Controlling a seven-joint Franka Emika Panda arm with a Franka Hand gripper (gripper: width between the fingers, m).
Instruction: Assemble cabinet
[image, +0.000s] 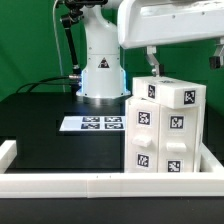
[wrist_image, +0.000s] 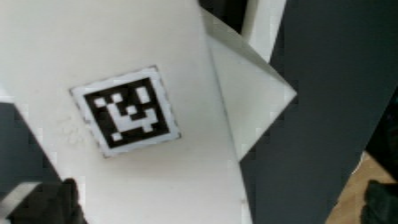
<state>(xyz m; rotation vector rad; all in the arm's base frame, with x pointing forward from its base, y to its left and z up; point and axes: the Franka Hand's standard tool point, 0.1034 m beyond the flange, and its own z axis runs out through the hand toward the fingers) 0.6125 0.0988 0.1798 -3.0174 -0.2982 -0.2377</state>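
Observation:
The white cabinet (image: 165, 125) stands upright on the black table at the exterior view's right, with several black-and-white tags on its faces. My gripper (image: 155, 62) hangs just above its top edge. In the wrist view a white cabinet panel (wrist_image: 178, 60) with one tag (wrist_image: 125, 110) fills most of the picture, with a second white wall edge beside it. My gripper (wrist_image: 214, 205) is open. The panel lies between the dark fingertips (wrist_image: 43, 205), close to one and with a dark gap to the other.
The marker board (image: 92, 123) lies flat on the table in front of the robot base (image: 100, 75). A long white rail (image: 90, 185) frames the table's near edge and the exterior view's left side.

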